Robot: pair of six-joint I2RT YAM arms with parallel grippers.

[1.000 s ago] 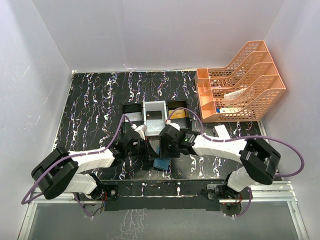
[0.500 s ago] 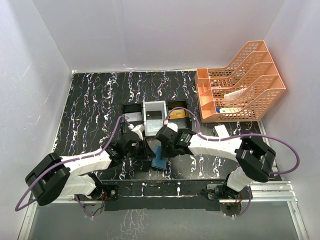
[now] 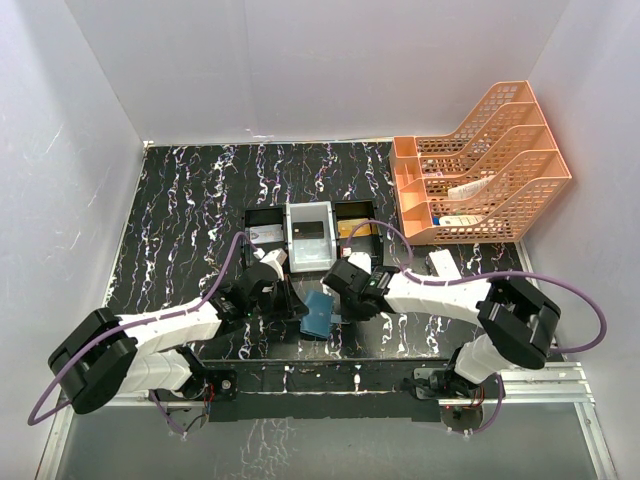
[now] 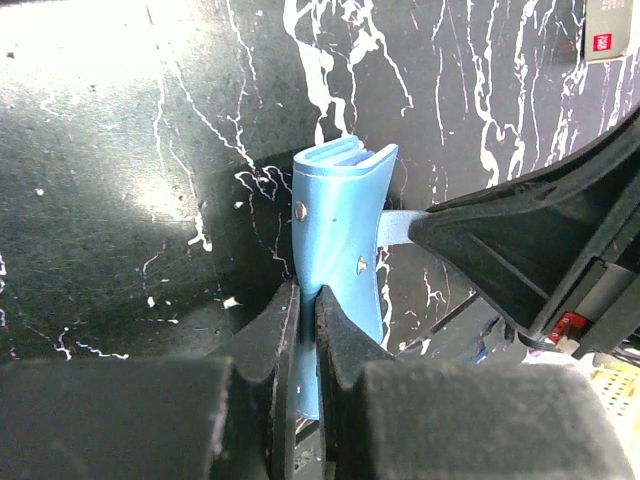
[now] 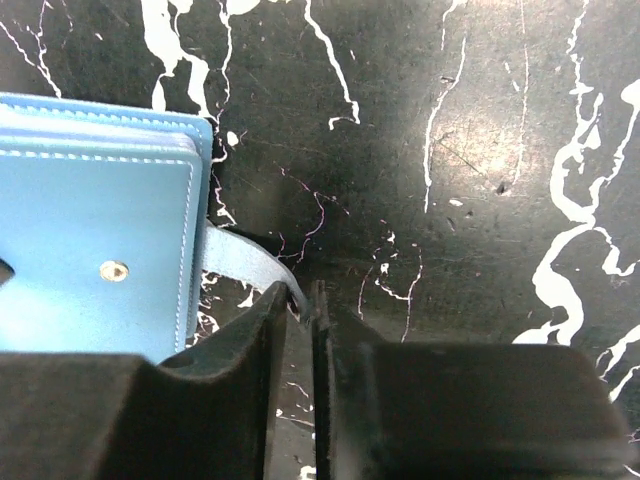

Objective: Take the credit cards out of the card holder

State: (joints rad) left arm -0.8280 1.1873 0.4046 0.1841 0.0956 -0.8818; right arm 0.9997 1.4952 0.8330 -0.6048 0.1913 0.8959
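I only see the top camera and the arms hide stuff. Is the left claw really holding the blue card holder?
Observer: Yes, the left wrist camera shows the left gripper shut on an edge of the card holder.
Operator: What about the right one?
Observer: Its wrist camera shows the right gripper pinching the end of the snap tab.
Operator: Is the tab snapped shut?
Observer: No, it arcs away from the card holder, and a bare metal stud shows on its cover.

Orange stacked rack far right — white box just beside; three-compartment tray mid-table.
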